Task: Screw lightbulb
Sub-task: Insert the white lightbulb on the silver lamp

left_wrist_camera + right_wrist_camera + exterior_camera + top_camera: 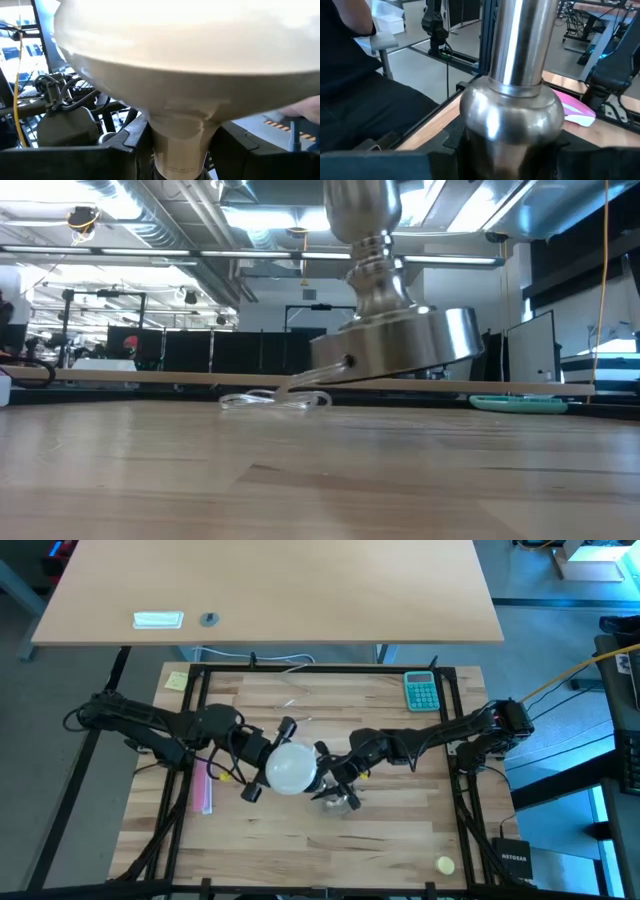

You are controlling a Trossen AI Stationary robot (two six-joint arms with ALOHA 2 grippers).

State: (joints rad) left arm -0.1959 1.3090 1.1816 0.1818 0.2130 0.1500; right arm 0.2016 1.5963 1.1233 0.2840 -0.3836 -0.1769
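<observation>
**Inspector:** Where is the lightbulb [291, 769]?

**Assistant:** Near the middle of the wooden surface [300, 840], held above it; the left claw [180, 145] is clamped on the bulb's narrow neck, a dark finger on either side, with the round globe filling the left wrist view.

**Inspector:** And the other arm?

**Assistant:** The right claw [510, 145] is clamped on the stem of the metal lamp stand [385, 340], just beside the bulb; in the low view the stand's round base hangs tilted, wholly off the surface.

**Inspector:** Handling assessment?

**Assistant:** Judged light, rigid and fragile; the frosted globe looks smooth, so likely slippery and prone to cracking under pressure; the neck is the sounder place to grip, being narrower and closer to the screw base; a moderate hold is advised.

**Inspector:** Risks?

**Assistant:** A tilted stand may put the thread off line and cause cross-threading; the stand appears heavy and polished, so it could turn in the grip; whether the bulb's base has met the socket cannot be told.
</observation>
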